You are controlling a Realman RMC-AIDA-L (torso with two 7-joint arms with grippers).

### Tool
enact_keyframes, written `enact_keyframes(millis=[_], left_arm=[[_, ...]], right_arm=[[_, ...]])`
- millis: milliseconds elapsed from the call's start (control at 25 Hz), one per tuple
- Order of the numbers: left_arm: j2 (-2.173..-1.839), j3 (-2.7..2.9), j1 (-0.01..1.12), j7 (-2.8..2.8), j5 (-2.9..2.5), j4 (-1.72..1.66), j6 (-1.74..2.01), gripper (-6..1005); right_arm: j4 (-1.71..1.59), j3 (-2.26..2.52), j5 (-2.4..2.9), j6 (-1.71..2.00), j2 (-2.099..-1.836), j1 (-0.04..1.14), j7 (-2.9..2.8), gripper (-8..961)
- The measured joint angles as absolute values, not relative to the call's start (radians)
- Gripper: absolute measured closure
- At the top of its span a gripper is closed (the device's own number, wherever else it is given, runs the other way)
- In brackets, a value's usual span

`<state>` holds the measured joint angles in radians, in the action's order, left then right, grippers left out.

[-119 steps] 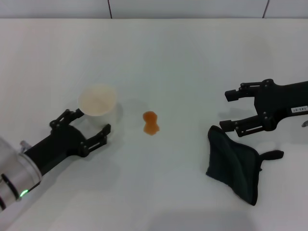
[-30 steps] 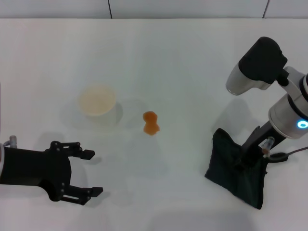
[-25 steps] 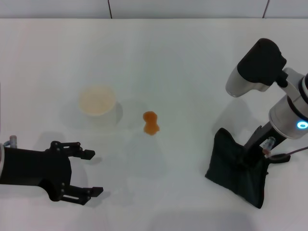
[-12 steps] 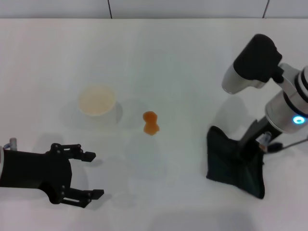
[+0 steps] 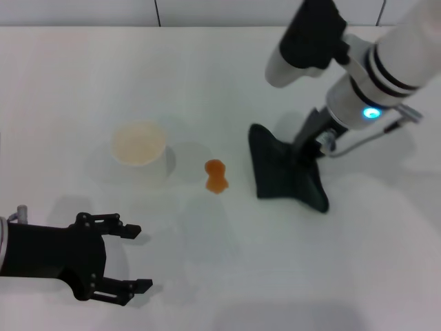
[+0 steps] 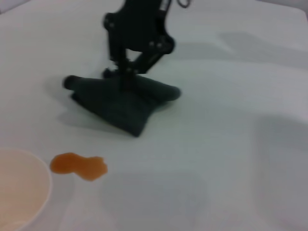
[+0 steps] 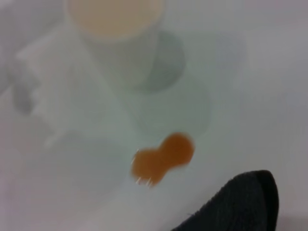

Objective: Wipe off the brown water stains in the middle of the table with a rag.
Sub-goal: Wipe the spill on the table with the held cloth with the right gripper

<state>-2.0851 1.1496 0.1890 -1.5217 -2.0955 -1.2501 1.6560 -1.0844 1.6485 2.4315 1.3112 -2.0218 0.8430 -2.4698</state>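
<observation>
From the head view, the right gripper (image 5: pixel 303 153) pinched the rag (image 5: pixel 284 176) from above, the cloth trailing on the table (image 5: pixel 220 76) just right of the stain (image 5: pixel 216 176). Wiping well would likely mean pressing the cloth flat and sweeping it across both lobes. The left gripper (image 5: pixel 120 258) hung spread and idle near the front left.

The left wrist view showed clear table between rag (image 6: pixel 120 101) and stain (image 6: pixel 79 165).

In the right wrist view, the cup (image 7: pixel 113 36) stood just beyond the stain (image 7: pixel 162 157); an overlong sweep might knock it.
</observation>
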Motion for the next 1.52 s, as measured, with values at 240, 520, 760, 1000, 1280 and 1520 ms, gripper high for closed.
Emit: enact_keyframes(millis=[240, 520, 760, 1000, 1280, 1520], left_arm=[[-2.085, 1.160, 0.189, -1.523, -2.074, -1.250, 1.654, 105], [-2.085, 1.164, 0.190, -1.520, -2.060, -1.250, 1.641, 105], [-2.085, 1.196, 0.191, -1.519, -2.060, -1.250, 1.639, 105], [-2.085, 1.203, 0.190, -1.517, -2.060, -1.238, 1.634, 105], [-2.085, 1.203, 0.187, -1.517, -2.060, -1.236, 1.626, 105], [-2.085, 1.202, 0.189, -1.517, -2.060, -1.227, 1.613, 105]], right_arm=[[-0.965, 1.653, 2.397, 1.181, -2.024, 0.919, -2.409, 892], [-0.911, 1.799, 2.295, 1.096, -2.028, 0.962, -2.394, 895], [-0.920, 1.942, 2.154, 1.053, -2.028, 0.984, -2.390, 895], [-0.923, 2.000, 2.101, 1.015, -2.028, 0.989, -2.384, 894], [-0.857, 1.978, 2.175, 0.939, -2.026, 1.004, -2.380, 894], [-0.841, 1.908, 2.257, 0.924, -2.023, 0.998, -2.379, 894]])
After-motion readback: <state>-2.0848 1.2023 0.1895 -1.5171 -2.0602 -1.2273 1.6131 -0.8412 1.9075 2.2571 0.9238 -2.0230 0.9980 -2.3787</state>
